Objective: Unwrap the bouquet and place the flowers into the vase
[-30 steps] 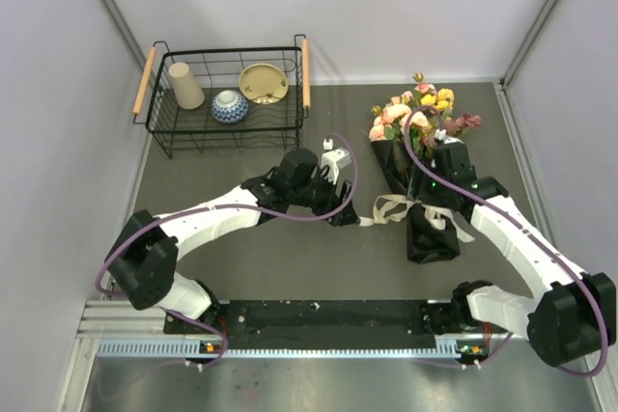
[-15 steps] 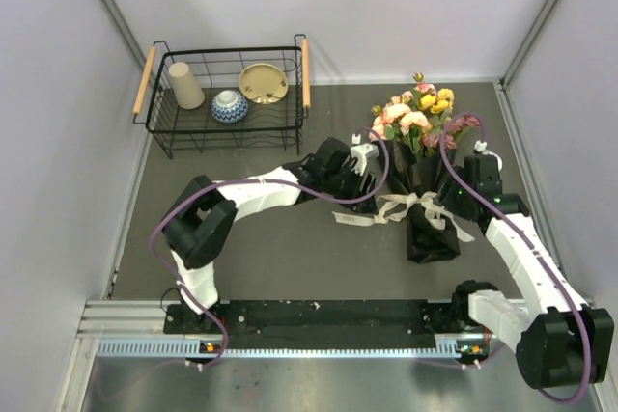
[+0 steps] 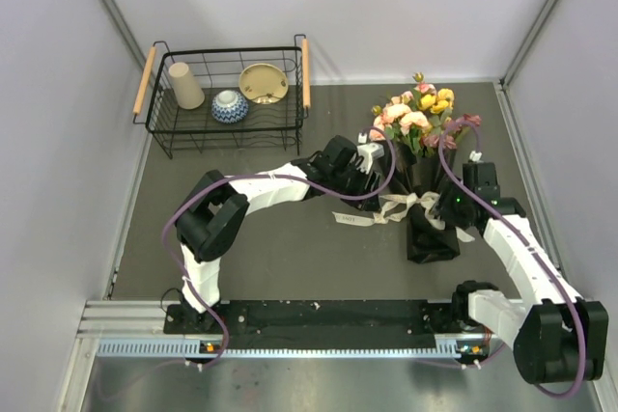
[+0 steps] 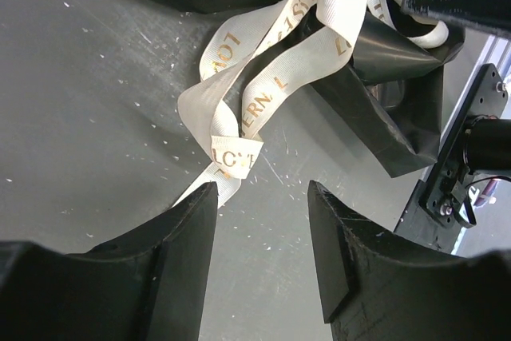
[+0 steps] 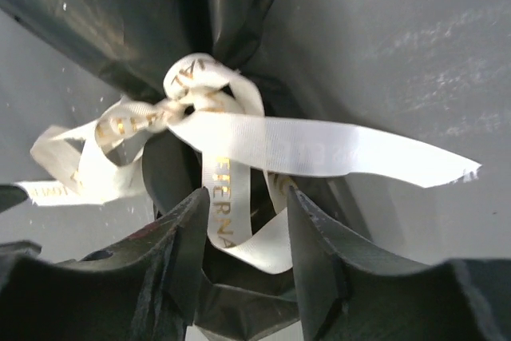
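The bouquet lies on the table at the right, with pink, peach and yellow flowers at the far end. Its black paper cone points toward me. The cream ribbon bow is tied around the cone. My left gripper is open just left of the bow. In the left wrist view the ribbon has a tail ending by my left gripper, which is over bare table. My right gripper is open, straddling a loop of the ribbon without pinching it. The vase is out of view.
A black wire basket stands at the back left, holding a beige cup, a blue-patterned bowl and a tan plate. The ribbon's tail lies left of the bow. Grey walls close in on three sides.
My left arm shifted slightly right and down at the bow's left side. My right gripper came off the top of the bouquet to the bow's right side. Both grippers narrowed.
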`<action>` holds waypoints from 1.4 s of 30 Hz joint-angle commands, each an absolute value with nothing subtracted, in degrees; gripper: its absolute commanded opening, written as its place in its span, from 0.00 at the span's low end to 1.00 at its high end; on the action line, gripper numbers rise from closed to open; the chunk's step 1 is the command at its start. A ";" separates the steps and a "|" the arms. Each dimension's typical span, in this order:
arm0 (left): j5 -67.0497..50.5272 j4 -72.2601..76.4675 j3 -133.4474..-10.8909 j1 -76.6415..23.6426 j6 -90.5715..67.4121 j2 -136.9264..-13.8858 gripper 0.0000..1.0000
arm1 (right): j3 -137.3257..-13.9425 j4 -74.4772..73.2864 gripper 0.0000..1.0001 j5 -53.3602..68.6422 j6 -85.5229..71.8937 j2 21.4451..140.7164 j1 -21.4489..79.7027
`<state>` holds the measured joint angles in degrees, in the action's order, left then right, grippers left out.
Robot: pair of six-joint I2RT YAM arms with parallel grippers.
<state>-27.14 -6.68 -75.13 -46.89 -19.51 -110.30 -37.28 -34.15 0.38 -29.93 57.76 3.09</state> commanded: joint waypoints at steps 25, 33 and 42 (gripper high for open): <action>-28.47 -4.39 -72.86 -47.72 -19.34 -108.81 0.52 | -39.20 -33.50 0.00 -0.54 -33.66 49.04 10.28; -30.41 -4.48 -73.48 -47.81 -20.39 -104.95 0.65 | -34.19 -23.38 0.38 23.20 -33.92 60.30 10.37; -34.89 -2.55 -75.58 -49.13 -23.73 -101.77 0.55 | -35.51 -26.28 0.46 11.95 -40.34 51.86 1.86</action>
